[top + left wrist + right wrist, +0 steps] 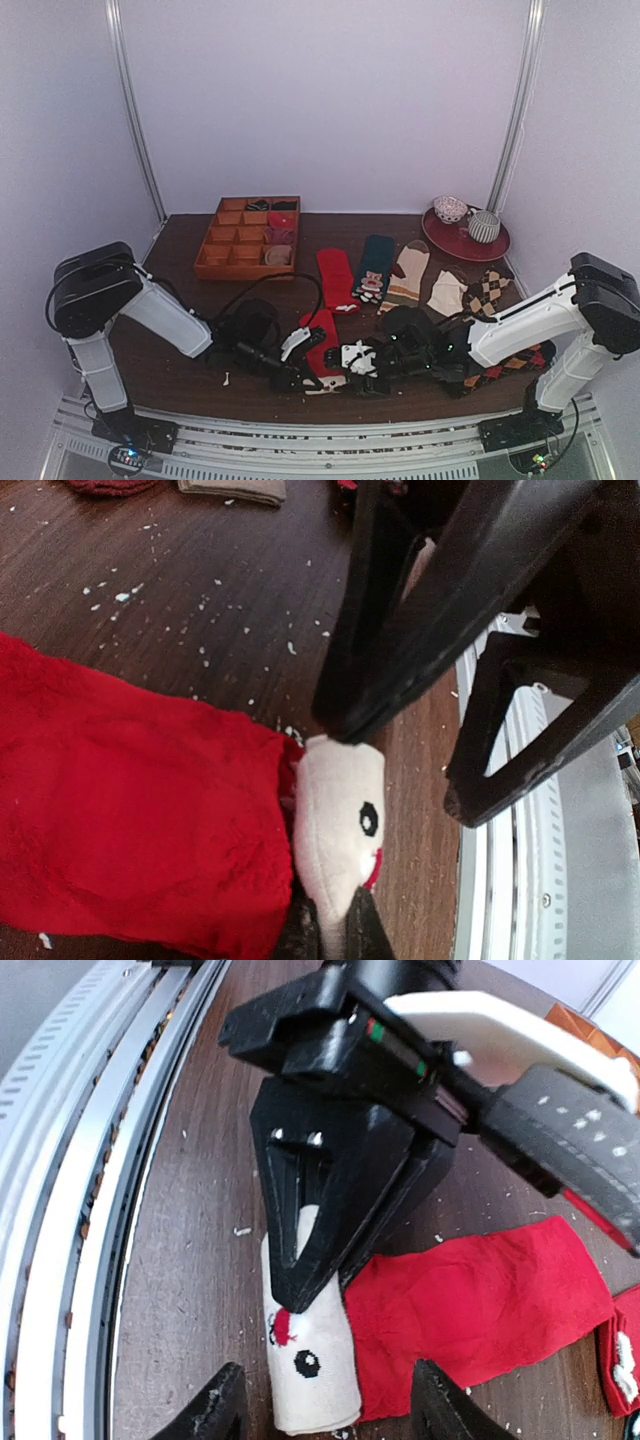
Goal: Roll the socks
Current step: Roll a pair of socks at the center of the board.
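Left gripper (pixel 335 938): clamped on the cream end (pixel 340 830) of the red sock (pixel 130 820). In the left wrist view we see the cream cloth pinched between its two dark tips.
Right gripper (pixel 330 1415): fingers apart, one on each side of the cream end and not closed on it. We cannot tell whether they touch the cloth.
Red sock: lies flat on the table (pixel 200 345) between the two arms. Its cream end is near the metal rail (pixel 60 1210) at the front edge, and the red part runs away from it. The cream end carries a black dot and a small red mark.
Second red sock (pixel 337 278): lies flat just behind the held sock, with a white mark at its near end.
Teal sock (pixel 375 265): next in the row towards the right, also flat.
Beige sock (pixel 408 272): striped, just beside the teal one.
Argyle sock (pixel 487 290): at the right end of the row, near the right arm.
Tray (pixel 245 245): wooden, with many compartments, at the back left, well apart from both grippers.
Plate (pixel 465 243): red, at the back right, with two cups on it.
Crumbs (pixel 120 595): small white bits spread over the dark wood around the red sock.
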Robot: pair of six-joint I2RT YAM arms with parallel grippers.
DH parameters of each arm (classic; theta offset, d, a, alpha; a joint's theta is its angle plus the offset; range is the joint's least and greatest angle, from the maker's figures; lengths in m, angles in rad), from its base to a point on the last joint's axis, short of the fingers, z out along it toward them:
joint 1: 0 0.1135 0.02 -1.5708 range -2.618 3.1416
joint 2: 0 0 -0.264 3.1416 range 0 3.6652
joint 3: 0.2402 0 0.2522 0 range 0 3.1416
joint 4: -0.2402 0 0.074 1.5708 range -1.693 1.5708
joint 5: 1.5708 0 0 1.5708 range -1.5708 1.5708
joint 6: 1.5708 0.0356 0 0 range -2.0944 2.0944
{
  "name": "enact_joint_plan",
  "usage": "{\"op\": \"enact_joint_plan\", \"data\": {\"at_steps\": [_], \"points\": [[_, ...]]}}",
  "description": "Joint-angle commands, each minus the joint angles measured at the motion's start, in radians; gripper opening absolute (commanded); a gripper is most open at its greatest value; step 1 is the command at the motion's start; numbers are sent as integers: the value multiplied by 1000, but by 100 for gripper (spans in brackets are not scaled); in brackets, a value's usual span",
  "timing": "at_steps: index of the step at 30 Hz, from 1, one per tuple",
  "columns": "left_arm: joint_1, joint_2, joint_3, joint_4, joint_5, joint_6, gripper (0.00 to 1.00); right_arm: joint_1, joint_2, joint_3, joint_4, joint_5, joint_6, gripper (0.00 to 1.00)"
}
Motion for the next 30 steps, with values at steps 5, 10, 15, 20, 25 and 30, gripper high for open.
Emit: {"op": "enact_joint_plan", "data": {"at_steps": [5,10,15,20,25,30], "points": [[-6,81,-61,-324,-66,12,0,29,88,45,-85,30,-72,55],[-6,85,-61,-323,-64,13,0,40,117,56,-68,78,-74,54],[-6,94,-63,-316,-58,12,0,47,116,50,-31,130,-84,52],[-6,98,-63,-316,-52,12,0,65,79,42,-11,189,-115,52],[-6,105,-60,-317,-48,17,0,74,92,52,-27,180,-121,47],[-6,116,-63,-308,-44,15,0,88,129,52,-35,168,-95,38]]}}
